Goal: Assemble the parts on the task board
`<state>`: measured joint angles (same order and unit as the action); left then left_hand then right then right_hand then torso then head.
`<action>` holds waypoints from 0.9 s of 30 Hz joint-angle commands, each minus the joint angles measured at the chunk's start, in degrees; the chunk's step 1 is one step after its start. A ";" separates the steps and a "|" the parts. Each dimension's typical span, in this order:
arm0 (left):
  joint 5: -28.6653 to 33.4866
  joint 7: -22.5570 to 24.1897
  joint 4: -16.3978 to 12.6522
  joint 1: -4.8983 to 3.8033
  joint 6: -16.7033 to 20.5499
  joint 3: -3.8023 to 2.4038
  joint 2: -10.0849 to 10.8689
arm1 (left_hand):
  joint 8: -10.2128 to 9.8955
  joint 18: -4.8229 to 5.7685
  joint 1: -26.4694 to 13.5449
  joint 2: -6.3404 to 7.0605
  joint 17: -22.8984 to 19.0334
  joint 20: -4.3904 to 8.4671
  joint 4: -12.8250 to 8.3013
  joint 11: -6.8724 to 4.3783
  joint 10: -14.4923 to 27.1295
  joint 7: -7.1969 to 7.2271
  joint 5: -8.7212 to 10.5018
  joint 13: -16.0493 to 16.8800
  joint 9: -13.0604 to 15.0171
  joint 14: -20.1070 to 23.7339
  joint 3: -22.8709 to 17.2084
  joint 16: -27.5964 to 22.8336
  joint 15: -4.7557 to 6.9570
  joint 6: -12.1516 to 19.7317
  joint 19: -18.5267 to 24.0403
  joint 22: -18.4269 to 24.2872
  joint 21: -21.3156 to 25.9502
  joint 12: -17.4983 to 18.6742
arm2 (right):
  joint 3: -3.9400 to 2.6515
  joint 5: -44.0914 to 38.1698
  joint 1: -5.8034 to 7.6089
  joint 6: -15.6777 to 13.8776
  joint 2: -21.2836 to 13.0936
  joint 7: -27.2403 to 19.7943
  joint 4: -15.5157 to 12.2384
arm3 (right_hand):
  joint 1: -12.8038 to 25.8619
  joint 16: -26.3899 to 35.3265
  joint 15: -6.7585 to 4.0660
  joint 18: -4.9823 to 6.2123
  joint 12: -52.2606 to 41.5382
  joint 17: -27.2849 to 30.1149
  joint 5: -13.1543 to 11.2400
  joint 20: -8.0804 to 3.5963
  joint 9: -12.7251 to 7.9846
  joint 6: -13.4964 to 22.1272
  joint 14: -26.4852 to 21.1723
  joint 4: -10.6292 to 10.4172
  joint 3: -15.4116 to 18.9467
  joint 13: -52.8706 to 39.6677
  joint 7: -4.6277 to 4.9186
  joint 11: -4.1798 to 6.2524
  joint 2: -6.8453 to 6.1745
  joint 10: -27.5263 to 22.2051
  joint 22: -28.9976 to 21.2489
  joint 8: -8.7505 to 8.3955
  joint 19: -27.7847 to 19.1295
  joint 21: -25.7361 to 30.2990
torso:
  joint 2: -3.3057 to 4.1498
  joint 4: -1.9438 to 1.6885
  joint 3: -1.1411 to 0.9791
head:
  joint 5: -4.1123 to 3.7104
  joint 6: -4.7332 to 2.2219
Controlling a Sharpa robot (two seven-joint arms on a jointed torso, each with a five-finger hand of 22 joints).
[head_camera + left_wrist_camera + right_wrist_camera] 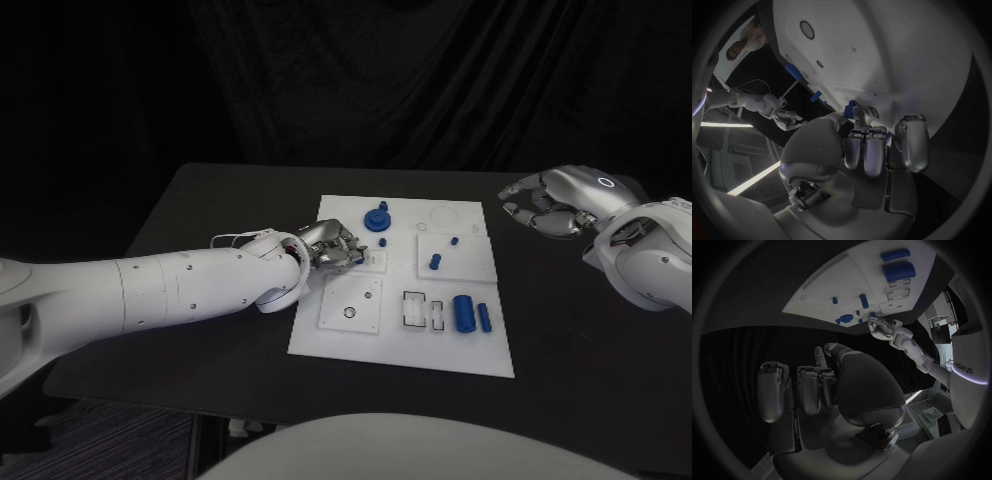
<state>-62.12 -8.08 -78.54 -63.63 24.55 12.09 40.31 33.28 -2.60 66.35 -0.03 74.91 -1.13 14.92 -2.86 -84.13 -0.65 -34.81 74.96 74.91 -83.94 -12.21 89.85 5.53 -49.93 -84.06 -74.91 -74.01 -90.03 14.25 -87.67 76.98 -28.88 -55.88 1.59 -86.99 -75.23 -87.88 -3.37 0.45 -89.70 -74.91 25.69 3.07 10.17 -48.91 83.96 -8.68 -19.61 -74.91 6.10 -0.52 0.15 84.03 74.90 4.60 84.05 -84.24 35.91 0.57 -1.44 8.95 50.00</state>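
White rectangular task board (325, 335) lying flat near the middle of the black bench (188, 215), long side running from 12 toward 6 o'clock in the head view. Divided into square plates with holes and slots. Blue parts on it: a round stepped piece (378, 218) at about 11 o'clock on the board, a small peg (434, 262) near its centre, a tiny stud (454, 241) just beyond the peg, a fat cylinder (463, 312) and a slim bar (485, 318) lying side by side toward 4 o'clock. A round black hole (349, 312) in the plate toward 7 o'clock.

Left hand (332, 246) reaching in from 9 o'clock, resting over the board's left-hand edge beside the stepped piece. In the left wrist view, fingers (873, 150) curled in close together, with a small blue piece (849, 107) at the tips; cannot tell whether pinched or merely touched.

Right hand (545, 205) off the board at about 2 o'clock, well apart from the parts, fingers (811, 390) curled inward together with nothing in them.
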 commanded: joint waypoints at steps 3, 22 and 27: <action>0.22 1.67 -0.29 0.24 1.27 0.07 0.07 | 0.00 -0.74 0.41 0.02 15.09 0.51 0.01 -0.42 -5.87 0.19 -0.21 15.04 1.30 -6.06 -0.36 0.15 0.30 0.18 -0.66 -10.66 -0.04 0.03 | -0.04 -0.12 -0.15 0.14 -0.10 1.13 0.03 | 0.18 0.38 0.13 1.14 -0.30 -11.38 0.34 0.01 -0.08 -0.43 5.13 -0.04 -0.36 -15.09 0.14 0.02 -0.32 5.97 12.99 -0.36 2.88 0.18 | 0.02 0.01 0.00 | 0.02 0.00; 0.22 2.17 -0.18 0.30 2.64 0.08 0.39 | -0.65 -0.77 0.35 0.30 15.09 0.46 0.46 -0.27 -5.87 -0.01 1.00 15.04 0.99 -6.06 -1.39 0.15 0.20 0.73 -0.56 -10.61 0.15 0.03 | -0.04 -0.12 -0.15 0.07 -0.07 1.19 0.07 | 0.35 0.47 0.16 1.17 -0.30 -11.26 0.32 0.03 -0.13 -0.47 5.10 0.01 -0.44 -15.09 0.15 0.00 -0.40 5.97 12.95 -0.42 2.82 0.32 | -0.02 0.02 0.01 | -0.05 0.00; 0.22 2.42 -0.29 0.33 3.90 0.08 0.56 | -0.74 -0.73 0.72 0.43 15.09 0.44 0.29 -0.28 -5.87 0.03 0.72 15.04 0.94 -6.06 -1.92 0.15 0.20 0.66 -0.63 -10.67 -0.04 0.03 | -0.04 -0.12 -0.18 0.02 -0.07 1.19 0.10 | 0.35 0.47 0.16 1.17 -0.30 -11.26 0.32 0.03 -0.13 -0.47 5.10 0.01 -0.44 -15.09 0.15 0.00 -0.40 5.97 12.95 -0.42 2.82 0.32 | -0.05 0.01 0.00 | -0.06 0.00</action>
<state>-62.11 -7.04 -78.68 -63.40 26.68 12.20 40.86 32.79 -2.60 66.74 0.38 74.91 -1.13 15.24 -2.86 -84.13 -0.63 -33.87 74.96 74.95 -83.94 -13.95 89.85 5.52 -49.53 -84.06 -74.91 -74.01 -90.03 14.25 -87.66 76.95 -28.83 -55.89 1.72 -86.92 -75.23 -87.61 -3.37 0.45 -89.70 -74.91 25.69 3.07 10.10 -49.11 83.95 -8.68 -19.61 -74.91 6.31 -0.52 0.15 84.03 74.90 4.37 84.05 -84.24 35.89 0.59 -1.44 8.88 50.00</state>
